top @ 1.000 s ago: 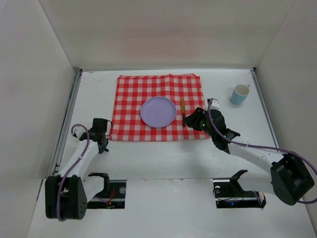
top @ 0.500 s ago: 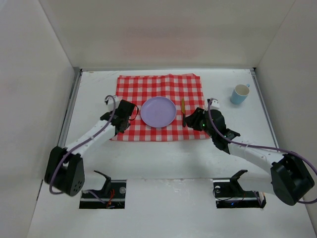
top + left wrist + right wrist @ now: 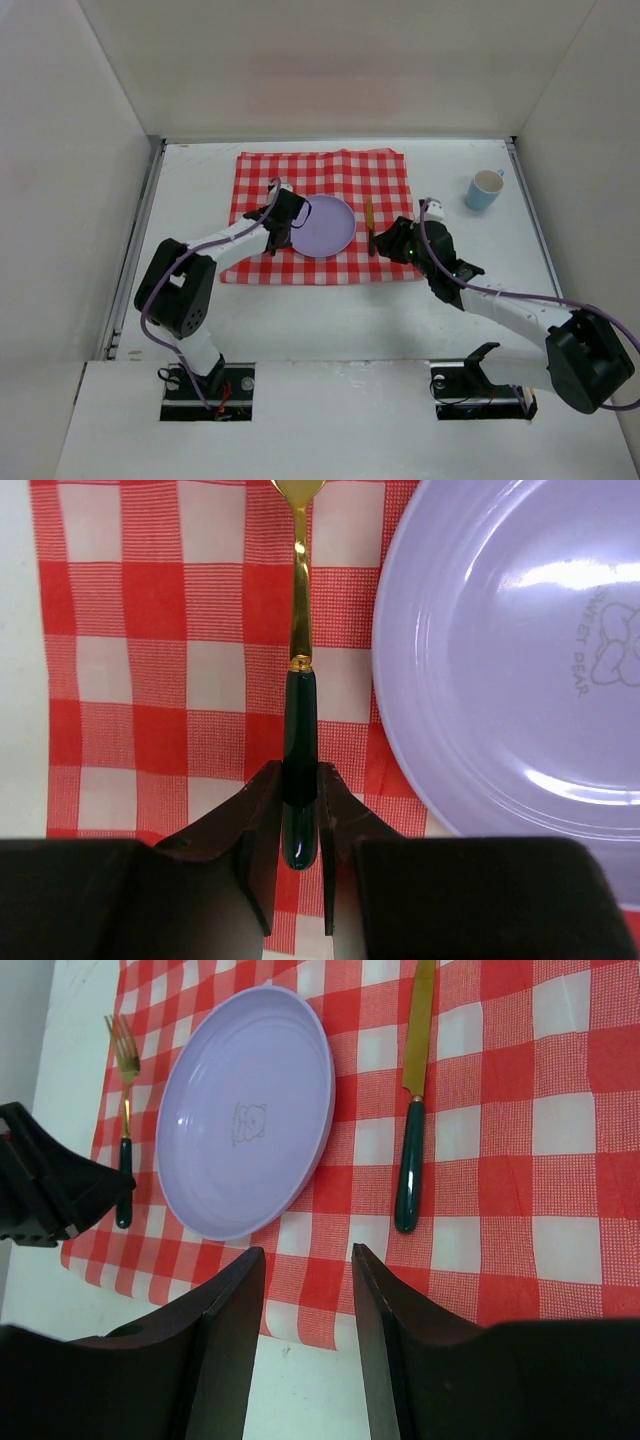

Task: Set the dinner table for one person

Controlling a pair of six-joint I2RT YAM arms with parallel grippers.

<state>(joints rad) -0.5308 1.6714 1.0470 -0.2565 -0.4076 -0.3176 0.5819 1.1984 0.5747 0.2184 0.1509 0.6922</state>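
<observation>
On the white dinner table (image 3: 195, 175) lies a red-and-white checked cloth (image 3: 330, 175) with a lilac plate (image 3: 322, 225) in its middle. My left gripper (image 3: 299, 780) is shut on the dark green handle of a gold fork (image 3: 298, 680). The fork (image 3: 124, 1150) points away along the cloth, just left of the plate (image 3: 245, 1110). A knife (image 3: 410, 1150) with a gold blade and green handle rests on the cloth to the plate's right. Near the cloth's front edge my right gripper (image 3: 305, 1255) stands open with nothing in it, a little short of the knife's handle.
A light blue cup (image 3: 485, 189) stands on the table right of the cloth, near the right rail. White walls close in the table on the left, back and right. The left arm (image 3: 215, 240) reaches across the cloth's left part.
My left arm has swung from the table left of the cloth over to the plate's left edge. The right arm has stayed where it was.
</observation>
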